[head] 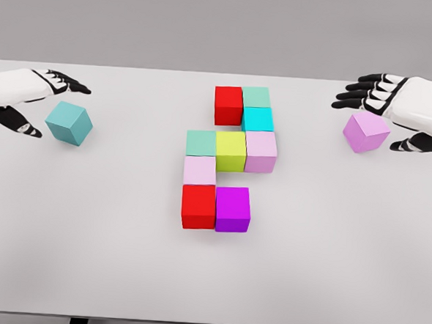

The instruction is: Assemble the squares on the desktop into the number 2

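Nine coloured cubes sit packed together mid-table, already tracing most of a numeral 2: a red cube (228,105) and a mint-green cube (256,97) form the top bar, a cyan cube (257,119) drops down the right side, and a sea-green cube (200,143), a yellow-green cube (231,150) and a pale lilac cube (261,151) make the middle bar. A light pink cube (199,170) descends on the left to a second red cube (198,206) and a magenta cube (233,208) along the bottom. The top and bottom bars each look one cube short, which I judge is why two pieces wait at the sides. My left robot hand (30,104) is open around a loose teal cube (69,122), fingers above and thumb below it, not yet clamped, near the table's left edge. My right robot hand (395,118) is likewise spread over an orchid-pink cube (366,132), fingers curved past its far side and thumb to its right; I cannot tell whether they touch it. Both spare cubes lie well apart from the figure on the plain white table (85,257), each on the side of the arm best placed to carry it in
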### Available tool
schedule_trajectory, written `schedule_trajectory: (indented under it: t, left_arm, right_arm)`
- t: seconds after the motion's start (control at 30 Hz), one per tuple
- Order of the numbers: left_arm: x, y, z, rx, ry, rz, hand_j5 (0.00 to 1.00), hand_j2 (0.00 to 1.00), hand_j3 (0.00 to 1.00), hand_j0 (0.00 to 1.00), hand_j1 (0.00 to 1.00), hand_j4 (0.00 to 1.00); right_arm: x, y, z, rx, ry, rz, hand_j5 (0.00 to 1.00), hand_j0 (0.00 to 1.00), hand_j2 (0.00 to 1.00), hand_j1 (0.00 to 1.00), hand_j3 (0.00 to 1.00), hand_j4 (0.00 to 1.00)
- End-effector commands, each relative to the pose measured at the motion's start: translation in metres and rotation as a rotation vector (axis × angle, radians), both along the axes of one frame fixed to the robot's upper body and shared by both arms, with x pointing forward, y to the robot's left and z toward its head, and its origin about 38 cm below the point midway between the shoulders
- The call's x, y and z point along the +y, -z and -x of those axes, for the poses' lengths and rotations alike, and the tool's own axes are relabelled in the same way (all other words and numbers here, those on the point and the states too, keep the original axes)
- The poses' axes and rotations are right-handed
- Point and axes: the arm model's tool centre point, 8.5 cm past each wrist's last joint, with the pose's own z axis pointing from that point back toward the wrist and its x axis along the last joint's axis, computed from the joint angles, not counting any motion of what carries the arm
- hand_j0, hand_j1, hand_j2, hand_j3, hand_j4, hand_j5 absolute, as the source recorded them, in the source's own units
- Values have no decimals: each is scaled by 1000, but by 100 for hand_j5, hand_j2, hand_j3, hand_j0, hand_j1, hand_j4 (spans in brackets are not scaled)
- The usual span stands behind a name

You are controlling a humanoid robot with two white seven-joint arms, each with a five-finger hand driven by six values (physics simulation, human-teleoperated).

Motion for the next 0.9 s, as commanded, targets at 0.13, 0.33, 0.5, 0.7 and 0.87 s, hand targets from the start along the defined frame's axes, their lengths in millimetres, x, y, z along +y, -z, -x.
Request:
schedule_trajectory:
  t: [0.13,0.33,0.5,0.7,0.87]
  left_arm:
    - [-21,11,-1,76,50,28,100,100,100,100,100,100]
    - [-24,23,-8,160,-43,52,100,100,100,100,100,100]
    - [-19,26,-16,177,-152,56,100,100,100,100,100,100]
    - [-14,32,-22,203,-263,45,100,100,100,100,100,100]
    - [-10,37,-23,213,-280,42,100,100,100,100,100,100]
  right_arm:
    - [-1,-3,0,-4,2,-7,100,100,100,100,100,100]
    - [-49,2,-24,40,155,-56,100,100,100,100,100,100]
    - [-54,8,-27,58,175,-46,100,100,100,100,100,100]
    - [-41,36,-39,89,170,66,100,100,100,100,100,100]
    - [-55,46,-51,99,232,106,100,100,100,100,100,100]
